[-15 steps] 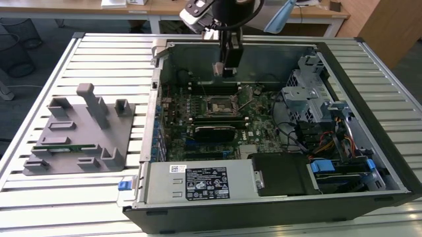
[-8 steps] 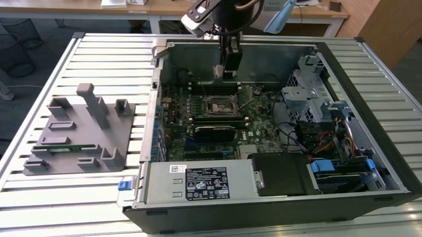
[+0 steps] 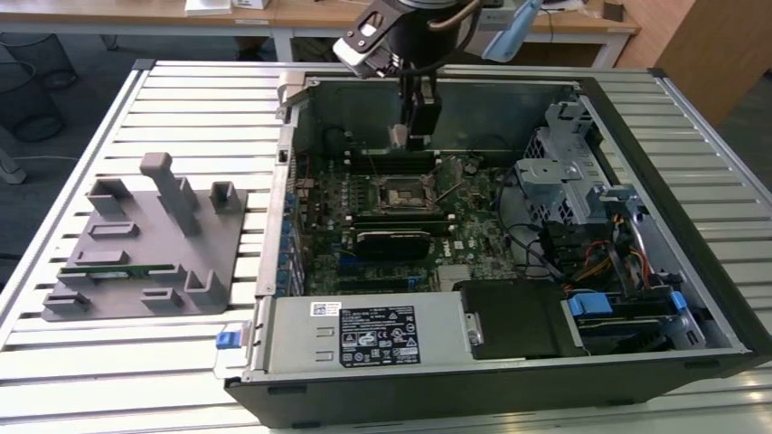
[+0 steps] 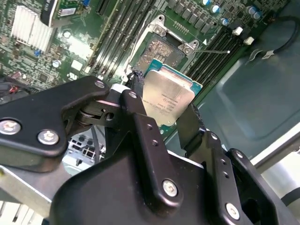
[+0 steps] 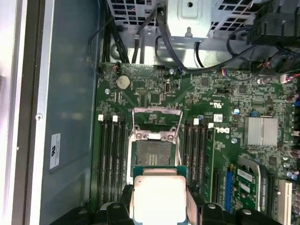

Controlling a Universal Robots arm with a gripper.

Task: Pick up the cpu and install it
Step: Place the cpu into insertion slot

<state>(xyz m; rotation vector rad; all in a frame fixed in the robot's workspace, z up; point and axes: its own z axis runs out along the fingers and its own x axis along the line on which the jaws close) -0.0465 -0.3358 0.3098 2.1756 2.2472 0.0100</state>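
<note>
Black jointed claw (image 4: pixel 161 107), silver screw heads (image 4: pixel 169 187), perhaps a pale-blue cable (image 3: pixel 513 32).

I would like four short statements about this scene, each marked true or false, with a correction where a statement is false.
1. The gripper holds the cpu between its fingers. True.
2. The cpu already sits in the socket. False: it is held in the air over the board, and the socket lies open and empty.
3. A green memory stick lies on the tray. True.
4. The tray stands inside the case. False: it stands on the table beside the case, on the exterior view's left.
</note>
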